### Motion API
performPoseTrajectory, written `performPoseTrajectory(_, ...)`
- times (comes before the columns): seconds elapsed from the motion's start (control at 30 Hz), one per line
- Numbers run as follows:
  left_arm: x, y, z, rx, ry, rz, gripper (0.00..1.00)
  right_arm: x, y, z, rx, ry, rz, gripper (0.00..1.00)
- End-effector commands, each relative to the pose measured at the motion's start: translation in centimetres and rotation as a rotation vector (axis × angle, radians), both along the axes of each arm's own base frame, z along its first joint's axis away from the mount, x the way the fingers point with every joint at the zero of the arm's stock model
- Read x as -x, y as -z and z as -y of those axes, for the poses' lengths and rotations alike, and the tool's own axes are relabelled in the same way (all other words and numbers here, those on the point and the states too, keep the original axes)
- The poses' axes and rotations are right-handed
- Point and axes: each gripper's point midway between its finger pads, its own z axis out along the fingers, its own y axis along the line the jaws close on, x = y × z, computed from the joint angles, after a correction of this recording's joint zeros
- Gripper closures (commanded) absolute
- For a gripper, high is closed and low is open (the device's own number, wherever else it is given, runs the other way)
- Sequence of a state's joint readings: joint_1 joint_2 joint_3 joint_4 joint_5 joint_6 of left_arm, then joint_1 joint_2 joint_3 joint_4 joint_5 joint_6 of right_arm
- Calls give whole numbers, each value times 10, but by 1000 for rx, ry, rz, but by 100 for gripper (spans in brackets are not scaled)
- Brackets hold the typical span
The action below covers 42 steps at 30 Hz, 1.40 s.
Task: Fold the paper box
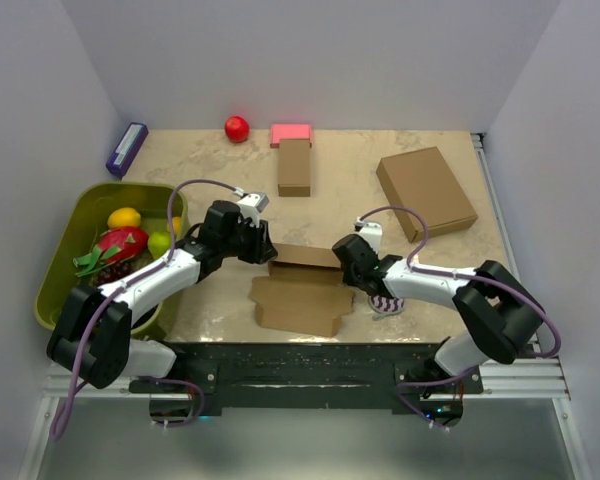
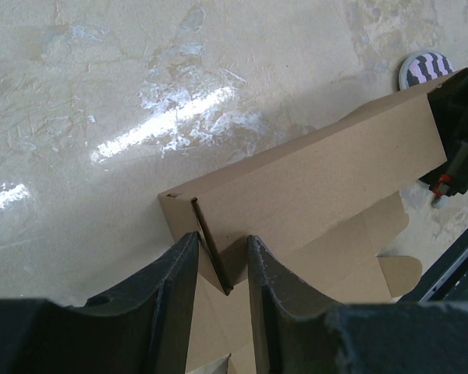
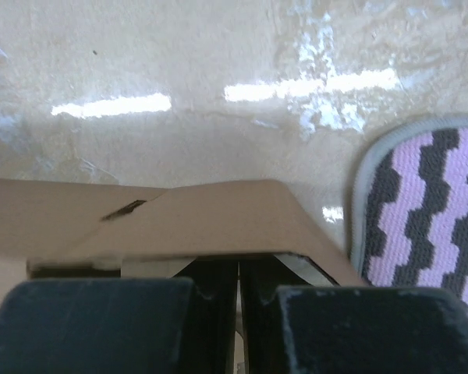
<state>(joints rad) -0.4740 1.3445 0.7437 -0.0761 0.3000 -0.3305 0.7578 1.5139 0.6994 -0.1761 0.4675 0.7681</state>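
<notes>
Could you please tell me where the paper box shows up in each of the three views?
Top external: the paper box lies at the table's near edge, in the centre.
Left wrist: the box runs from the lower middle up to the right.
Right wrist: the box spans the lower left and centre.
Shared landmark: the striped pad, by the box's right end.

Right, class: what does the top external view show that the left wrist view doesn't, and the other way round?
Only the top external view: the green bin, the red ball and the pink block. Only the left wrist view: cardboard sitting between the fingers of the left claw. Both: the paper box and the striped pad.
</notes>
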Motion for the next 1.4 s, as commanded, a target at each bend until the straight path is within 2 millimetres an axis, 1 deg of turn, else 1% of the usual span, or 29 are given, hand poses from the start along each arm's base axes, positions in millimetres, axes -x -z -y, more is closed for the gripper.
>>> performPoseTrajectory(0.0,-2,-4,4,7,11,8,64,0,8,-5,-29,-10,-11,96)
performPoseTrajectory(0.03,-3,-4,4,6,10,8,64,2,9,-4,-29,-7,-13,96)
performPoseTrajectory(0.07,-3,-4,3,5,9,7,64,1,4,-5,-35,-6,-4,97)
performPoseTrajectory(0.3,-3,-4,4,6,10,8,64,5,-13,12,-3,33,26,96)
performPoseTrajectory(0.4,-3,-4,4,6,10,8,64,6,-19,16,-4,45,38,96)
performPoseTrajectory(0.5,-3,-4,4,6,10,8,64,8,-20,19,-9,53,42,95)
performPoseTrajectory(0.6,-2,-4,4,6,11,7,64,9,-16,19,-4,51,35,95)
performPoseTrajectory(0.67,-2,-4,4,8,12,8,64,11,-8,20,8,51,16,95)
performPoseTrajectory(0.77,-2,-4,4,7,12,6,64,14,2,20,13,49,-4,96)
performPoseTrajectory(0.87,-2,-4,4,7,12,6,64,15,8,19,8,46,-9,96)
performPoseTrajectory(0.97,-2,-4,4,8,12,8,64,14,9,16,-3,43,-9,96)
performPoseTrajectory(1.0,-2,-4,4,8,12,8,64,11,7,13,-19,37,3,97)
performPoseTrajectory(1.07,-2,-4,5,9,14,7,64,14,9,8,-49,20,-4,97)
performPoseTrajectory(1.1,-2,-4,5,8,14,6,64,11,6,3,-79,17,14,97)
performPoseTrajectory(1.13,-2,-4,5,8,14,6,64,12,7,2,-91,16,18,97)
performPoseTrajectory(1.23,-2,-3,4,7,12,4,64,9,-3,-6,-151,13,47,99)
performPoseTrajectory(1.3,-2,-3,5,8,15,4,64,6,-16,-10,-194,11,79,99)
performPoseTrajectory(1.37,-2,-4,5,10,15,4,64,5,-23,-12,-219,11,101,99)
